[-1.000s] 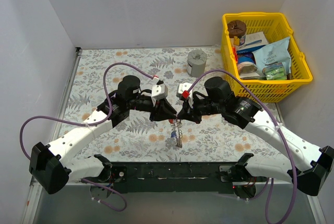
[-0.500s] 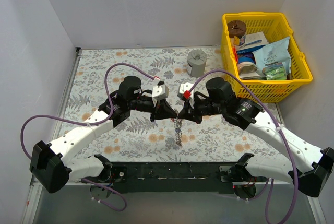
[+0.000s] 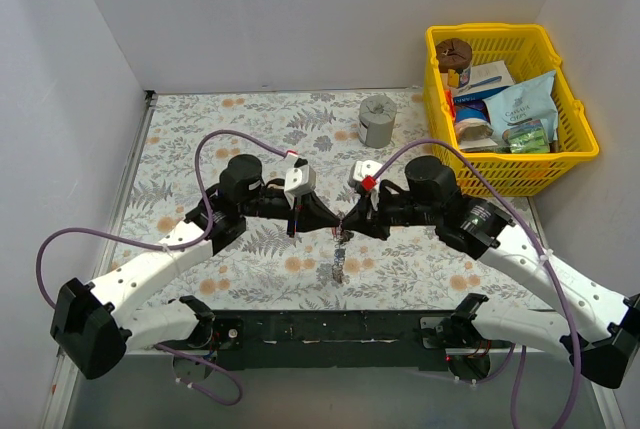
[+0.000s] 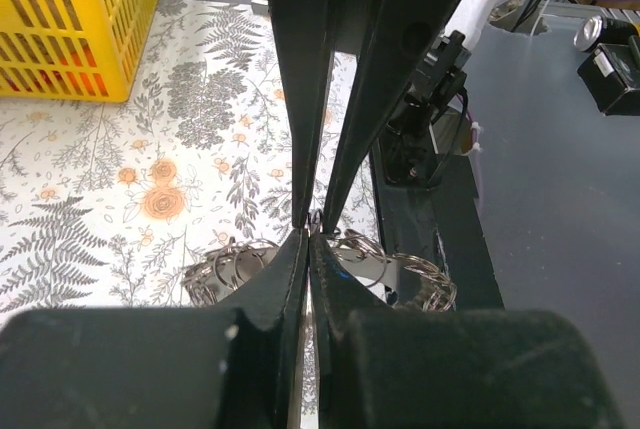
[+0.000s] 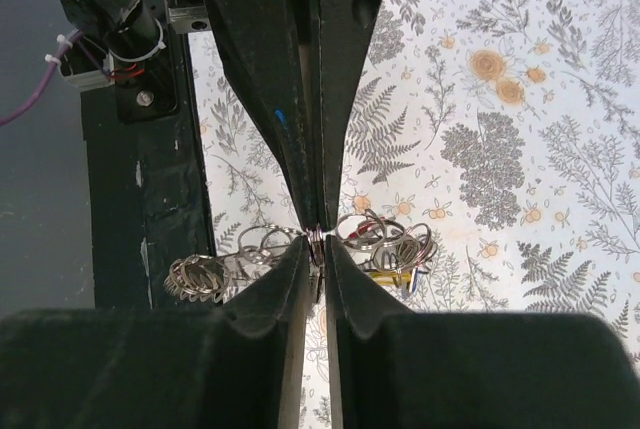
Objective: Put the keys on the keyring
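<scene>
My two grippers meet tip to tip above the middle of the flowered table. The thin silver keyring (image 3: 341, 233) is pinched edge-on between them. My left gripper (image 3: 333, 223) (image 4: 308, 235) is shut on its rim. My right gripper (image 3: 350, 226) (image 5: 316, 245) faces it, jaws nearly together with the keyring's rim (image 5: 316, 237) between the tips. A bunch of keys (image 3: 339, 267) hangs below the meeting point. In the right wrist view, silver split rings fan out to both sides, with yellow, red and blue key parts (image 5: 388, 273) on the right.
A grey cylindrical cup (image 3: 378, 120) stands at the back of the table. A yellow basket (image 3: 512, 167) full of packets sits at the back right. The black base rail (image 3: 330, 330) runs along the near edge. White walls close in the table.
The left jaws have closed onto the ring. Both wrists have shifted slightly toward the near edge, and the right arm's elbow has moved right. The right jaws have eased slightly.
</scene>
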### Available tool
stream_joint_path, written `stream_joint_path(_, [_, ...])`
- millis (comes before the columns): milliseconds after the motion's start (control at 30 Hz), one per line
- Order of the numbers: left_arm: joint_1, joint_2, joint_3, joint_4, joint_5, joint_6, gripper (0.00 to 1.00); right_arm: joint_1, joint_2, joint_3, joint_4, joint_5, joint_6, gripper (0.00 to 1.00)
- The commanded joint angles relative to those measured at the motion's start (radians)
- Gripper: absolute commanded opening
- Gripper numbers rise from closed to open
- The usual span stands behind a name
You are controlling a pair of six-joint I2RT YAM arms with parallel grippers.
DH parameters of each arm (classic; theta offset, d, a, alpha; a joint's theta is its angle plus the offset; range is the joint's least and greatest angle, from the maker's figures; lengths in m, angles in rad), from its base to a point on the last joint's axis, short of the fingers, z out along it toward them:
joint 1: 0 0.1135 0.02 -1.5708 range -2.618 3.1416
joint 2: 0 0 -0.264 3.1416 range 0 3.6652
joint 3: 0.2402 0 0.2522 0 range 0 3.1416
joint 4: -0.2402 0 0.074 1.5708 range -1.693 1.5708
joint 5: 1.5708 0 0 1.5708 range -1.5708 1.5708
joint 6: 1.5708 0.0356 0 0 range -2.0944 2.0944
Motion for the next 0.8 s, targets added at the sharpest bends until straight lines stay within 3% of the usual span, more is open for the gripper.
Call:
stream_joint_path(0, [0.003,-0.066,-0.034,0.114,-0.024,-0.069,0.0,-0.005,-0.055,-0.001,0.111,0.025,0.038,0.23])
stream_joint_path(233, [0.003,-0.1,-0.075,0.201,-0.062,-0.117,0.0,-0.006,-0.079,-0.011,0.131,0.047,0.052,0.44])
stream_joint_path(367, [0.003,-0.125,-0.106,0.258,-0.107,-0.146,0.0,-0.005,-0.087,-0.011,0.133,0.056,0.061,0.64])
stream_joint_path(467, [0.003,-0.146,-0.132,0.313,-0.133,-0.176,0.0,-0.009,-0.101,-0.017,0.143,0.062,0.071,0.74])
stream_joint_path(767, [0.003,-0.223,-0.236,0.551,-0.249,-0.282,0.0,-0.061,-0.165,-0.05,0.214,0.018,0.113,0.85])
